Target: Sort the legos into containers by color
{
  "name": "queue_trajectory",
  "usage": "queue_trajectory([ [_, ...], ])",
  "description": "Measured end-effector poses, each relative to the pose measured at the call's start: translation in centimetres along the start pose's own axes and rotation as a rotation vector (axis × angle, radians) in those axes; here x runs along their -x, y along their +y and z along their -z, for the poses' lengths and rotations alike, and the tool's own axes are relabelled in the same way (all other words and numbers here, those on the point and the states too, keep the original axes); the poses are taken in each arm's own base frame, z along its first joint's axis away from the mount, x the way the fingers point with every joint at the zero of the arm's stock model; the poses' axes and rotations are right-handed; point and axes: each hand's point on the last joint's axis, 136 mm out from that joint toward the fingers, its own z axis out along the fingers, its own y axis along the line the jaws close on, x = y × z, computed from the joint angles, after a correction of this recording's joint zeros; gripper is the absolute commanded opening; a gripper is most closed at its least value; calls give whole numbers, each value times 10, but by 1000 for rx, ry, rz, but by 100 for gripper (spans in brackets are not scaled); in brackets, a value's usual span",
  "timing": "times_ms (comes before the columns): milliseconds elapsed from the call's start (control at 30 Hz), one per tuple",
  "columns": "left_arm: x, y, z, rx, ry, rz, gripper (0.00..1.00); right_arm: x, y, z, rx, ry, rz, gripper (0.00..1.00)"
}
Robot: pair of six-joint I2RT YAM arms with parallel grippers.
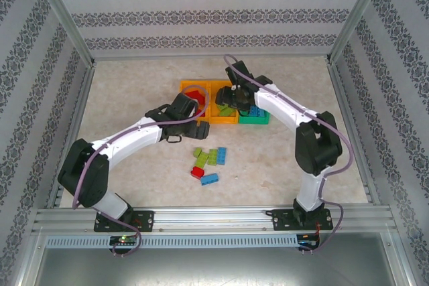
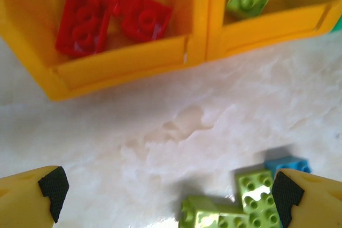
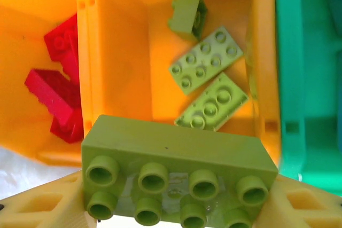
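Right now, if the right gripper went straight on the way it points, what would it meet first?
Probably the middle orange bin: the right gripper, shut on a lime green brick, points into it, so that brick would likely touch the lime green bricks lying inside first. Depth is unclear.

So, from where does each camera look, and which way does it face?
Top: above and behind, looking down on the table; left arm, right arm, bins, loose bricks show.
Left wrist: low over the table, facing the left bin; open left claw at the bottom.
Right wrist: above the middle bin, looking down in; right claw holds a green brick.
Shared: both wrist views show red bricks in the left bin, green bricks in the middle.
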Motion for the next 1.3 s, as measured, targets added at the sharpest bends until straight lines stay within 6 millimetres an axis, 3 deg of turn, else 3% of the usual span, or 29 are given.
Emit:
queue_trajectory([
  [200,-18,6,-5,12,44,-2,100,16,-1,-25,-7,24,-24,68],
  [367,-22,2,-8,-10,64,0,100,16,-3,-36,-20,50,-30,75],
  [633,-41,-5,-20,-60,140,7,93,16,0,-36,-7,57,-31,79],
  [900,-80,-4,-34,-89,259,18,86,16,1,-35,0,56,-31,80],
  [1167,-86,-9,-38,-118,291,22,82,13,2,-19,17,39,-29,81],
  [1300,-87,-10,-38,-125,296,23,74,12,1,-11,24,30,-28,81],
])
